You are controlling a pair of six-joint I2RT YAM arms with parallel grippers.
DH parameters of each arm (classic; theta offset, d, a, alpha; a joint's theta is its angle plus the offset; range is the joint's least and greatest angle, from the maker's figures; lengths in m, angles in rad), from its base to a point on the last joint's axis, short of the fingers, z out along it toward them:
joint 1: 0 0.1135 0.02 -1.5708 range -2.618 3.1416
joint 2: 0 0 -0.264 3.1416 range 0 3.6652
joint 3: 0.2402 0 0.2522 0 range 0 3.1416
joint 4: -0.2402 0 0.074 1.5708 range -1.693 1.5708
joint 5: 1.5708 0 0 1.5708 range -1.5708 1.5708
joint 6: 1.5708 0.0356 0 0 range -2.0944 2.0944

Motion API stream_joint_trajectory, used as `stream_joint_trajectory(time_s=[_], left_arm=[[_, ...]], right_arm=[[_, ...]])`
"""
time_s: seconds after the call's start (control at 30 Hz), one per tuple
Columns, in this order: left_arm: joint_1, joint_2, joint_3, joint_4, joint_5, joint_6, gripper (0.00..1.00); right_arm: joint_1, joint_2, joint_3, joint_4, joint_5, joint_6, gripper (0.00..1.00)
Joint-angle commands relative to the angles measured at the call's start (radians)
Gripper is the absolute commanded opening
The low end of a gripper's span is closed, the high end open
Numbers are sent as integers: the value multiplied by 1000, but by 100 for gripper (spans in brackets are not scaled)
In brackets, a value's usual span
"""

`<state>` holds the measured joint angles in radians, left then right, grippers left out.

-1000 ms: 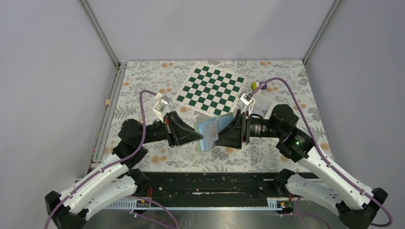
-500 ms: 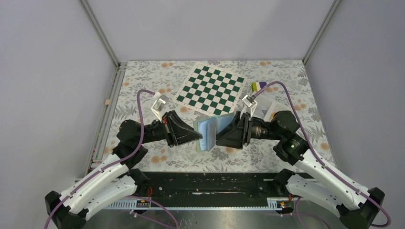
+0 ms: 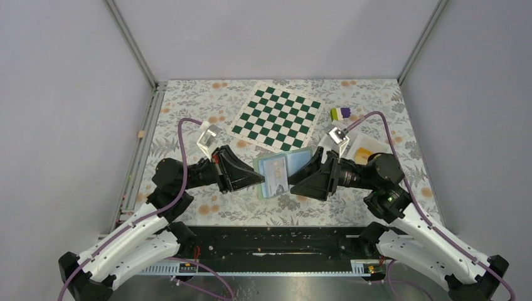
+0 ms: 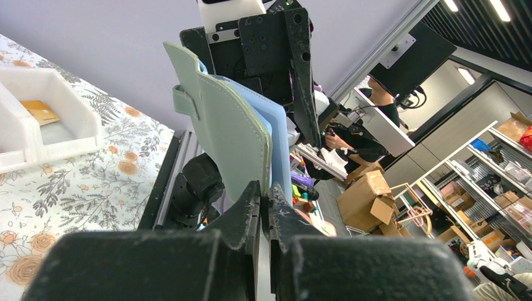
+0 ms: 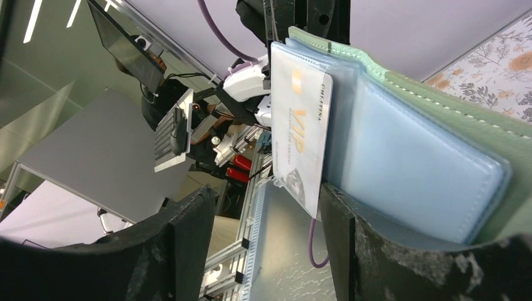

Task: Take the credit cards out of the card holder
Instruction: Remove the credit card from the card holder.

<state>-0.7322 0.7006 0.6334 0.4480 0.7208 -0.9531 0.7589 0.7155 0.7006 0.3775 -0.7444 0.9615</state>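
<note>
My left gripper point(image 3: 262, 180) is shut on the lower edge of the card holder point(image 3: 298, 157) and holds it upright above the table. In the left wrist view the jaws point(image 4: 265, 191) pinch its teal-green cover point(image 4: 219, 125). A pale whitish credit card point(image 3: 276, 170) printed "VIP" point(image 5: 300, 125) sticks out of the light blue inside point(image 5: 408, 163). My right gripper point(image 3: 293, 185) is open point(image 5: 263, 219); the card's lower corner hangs just inside its right finger point(image 5: 342, 219). An orange-yellow card point(image 3: 362, 154) lies in the white tray.
The white tray point(image 3: 374, 143) stands at the right in the top view, at the left in the left wrist view point(image 4: 63, 135). A purple-and-yellow-green block point(image 3: 340, 113) sits behind it. The green-and-white chequered mat point(image 3: 276, 119) lies behind the grippers on the flowered tablecloth.
My right arm has drawn back to the right and tilted lower. The holder now shows more of its blue inside and the pale card from above. The left gripper has kept its hold.
</note>
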Motion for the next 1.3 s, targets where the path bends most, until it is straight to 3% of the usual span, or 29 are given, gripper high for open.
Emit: stream_joint_trajectory(time_s=[0.0,0.13,0.33,0.73,0.97,1.17,1.27], left_arm=[[-2,0,42,73,-23,-3,0],[-2,4,42,70,-26,-3,0],[-1,8,42,74,-29,-8,0],[-2,25,36,107,-28,-29,0],[-1,24,30,121,-21,-35,0],[0,24,26,128,2,-20,0],[-1,37,17,196,22,-58,0]], right_arm=[[1,-9,-26,98,-7,23,68],[-3,-22,-52,148,1,49,61],[-6,-2,-87,276,2,125,42],[-10,12,-87,303,17,138,26],[-16,-2,-94,297,27,124,1],[-33,-51,-96,222,23,87,0],[-36,-60,-92,180,20,72,11]])
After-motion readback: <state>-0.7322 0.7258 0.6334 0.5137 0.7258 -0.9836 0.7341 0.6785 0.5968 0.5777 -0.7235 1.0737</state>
